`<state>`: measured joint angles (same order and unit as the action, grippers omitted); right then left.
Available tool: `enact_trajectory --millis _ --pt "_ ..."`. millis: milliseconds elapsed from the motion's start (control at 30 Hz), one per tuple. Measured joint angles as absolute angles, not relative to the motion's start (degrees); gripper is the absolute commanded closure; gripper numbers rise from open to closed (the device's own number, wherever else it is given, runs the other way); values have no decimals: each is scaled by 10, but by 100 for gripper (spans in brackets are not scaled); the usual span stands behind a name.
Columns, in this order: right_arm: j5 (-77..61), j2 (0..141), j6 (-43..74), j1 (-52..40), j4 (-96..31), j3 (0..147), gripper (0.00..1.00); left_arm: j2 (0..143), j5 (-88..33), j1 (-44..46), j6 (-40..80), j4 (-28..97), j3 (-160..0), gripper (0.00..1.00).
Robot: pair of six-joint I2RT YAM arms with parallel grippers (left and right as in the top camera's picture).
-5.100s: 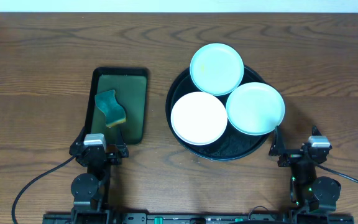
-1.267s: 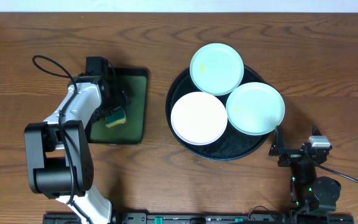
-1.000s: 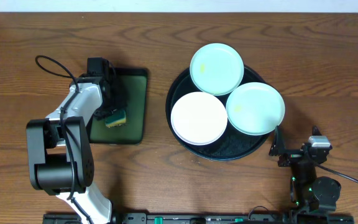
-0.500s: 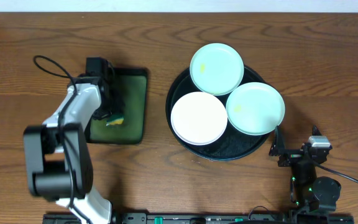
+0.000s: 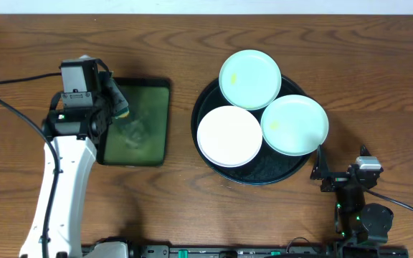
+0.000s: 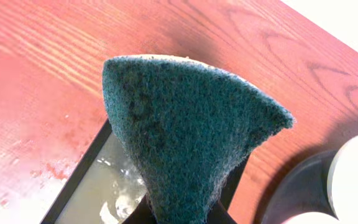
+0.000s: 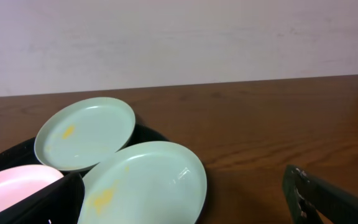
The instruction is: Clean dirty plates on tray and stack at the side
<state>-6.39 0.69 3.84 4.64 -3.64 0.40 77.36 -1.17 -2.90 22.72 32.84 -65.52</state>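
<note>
Three plates lie on the round black tray (image 5: 264, 177): a pale blue one (image 5: 249, 79) at the back, a white one (image 5: 229, 136) at the front left, and a pale mint one (image 5: 295, 124) on the right. In the right wrist view the mint plate (image 7: 145, 180) and the blue plate (image 7: 86, 132) carry yellow stains. My left gripper (image 5: 115, 99) hangs above the rectangular tray's left edge, shut on a dark green sponge (image 6: 185, 137). Off the round tray's front right, my right gripper (image 5: 338, 172) rests open and holds nothing.
A small rectangular black tray (image 5: 145, 132) with a wet green inside sits left of the round tray; the left wrist view shows liquid on its base (image 6: 104, 193). Bare wooden table (image 5: 378, 79) lies right of the round tray.
My left gripper closed on the sponge in the rectangular tray and lifted it up and to the left. The rectangular tray now holds no sponge. The right arm and the plates have not moved.
</note>
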Motion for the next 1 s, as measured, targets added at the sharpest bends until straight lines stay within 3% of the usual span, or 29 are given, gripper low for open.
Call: enact_trajectory --millis 167,333,533,733,1000 --pt "-64 7 38 46 -36 4 1 865 -12 -26 245 259 -606 93" --pt "-64 7 38 46 -36 4 1 982 -13 -26 254 297 -589 93" --pt "-64 7 38 46 -36 4 1 914 -14 -29 255 376 -648 93" --pt "-64 7 38 46 -36 4 1 761 -11 -13 255 361 -681 92" --pt "-57 7 33 46 -35 4 1 907 -11 2 254 291 -576 93"
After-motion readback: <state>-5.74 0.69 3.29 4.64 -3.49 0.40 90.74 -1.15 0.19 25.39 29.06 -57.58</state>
